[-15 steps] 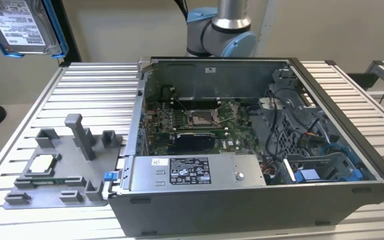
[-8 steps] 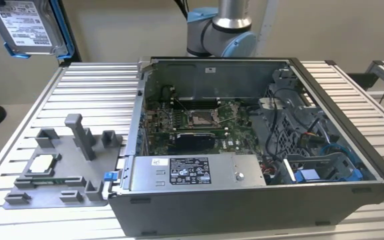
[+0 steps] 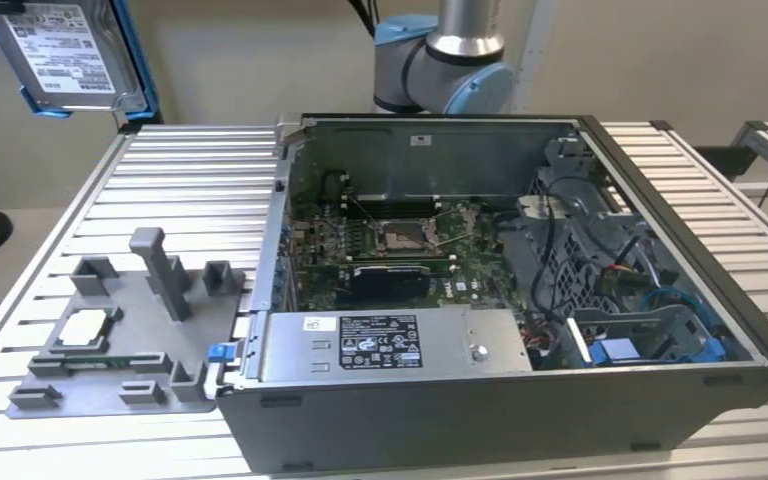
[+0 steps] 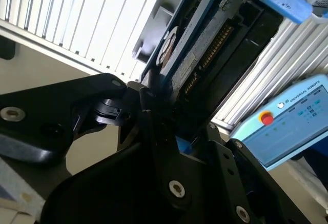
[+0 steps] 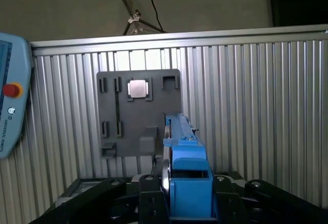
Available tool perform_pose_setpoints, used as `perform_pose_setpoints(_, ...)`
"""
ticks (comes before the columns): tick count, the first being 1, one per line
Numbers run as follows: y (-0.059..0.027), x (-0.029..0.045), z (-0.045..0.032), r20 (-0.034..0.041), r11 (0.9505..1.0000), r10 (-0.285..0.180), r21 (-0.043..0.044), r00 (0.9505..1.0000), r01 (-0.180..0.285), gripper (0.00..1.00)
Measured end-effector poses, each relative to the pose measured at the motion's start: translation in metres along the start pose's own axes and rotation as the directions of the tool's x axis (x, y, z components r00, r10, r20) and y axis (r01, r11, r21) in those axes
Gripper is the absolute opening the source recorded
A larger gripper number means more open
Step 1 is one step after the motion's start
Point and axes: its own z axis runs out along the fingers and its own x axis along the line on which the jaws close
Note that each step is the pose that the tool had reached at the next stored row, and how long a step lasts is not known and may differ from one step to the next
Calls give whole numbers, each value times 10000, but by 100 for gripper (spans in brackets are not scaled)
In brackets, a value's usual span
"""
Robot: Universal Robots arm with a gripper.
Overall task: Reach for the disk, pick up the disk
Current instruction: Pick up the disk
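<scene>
The disk [image 3: 71, 55], a silver-grey drive with a white label in a blue bracket, hangs high in the air at the exterior view's left, above the back corner of the slatted table [image 3: 184, 170]. In the first wrist view the disk [image 5: 183, 152] stands edge-on between the black fingers [image 5: 148, 196] of my gripper [image 5: 184, 196], which is shut on it. The second wrist view shows the disk's underside [image 4: 205, 44] rising out of the gripper [image 4: 177, 126].
An open computer case [image 3: 491, 300] takes up the table's middle and the exterior view's right. A grey fixture plate [image 3: 117, 340] with a small white-topped chip [image 3: 84, 325] lies at the left. The arm's base [image 3: 444, 60] stands behind the case. A teach pendant [image 4: 287, 121] sits off the table.
</scene>
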Motion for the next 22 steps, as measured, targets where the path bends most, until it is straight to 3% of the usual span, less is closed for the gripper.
perform_pose_setpoints(17,-311,-24,23,0,10000,0,0,10000,0,0)
perform_pose_setpoints(22,-360,-27,29,0,10000,0,0,10000,0,0)
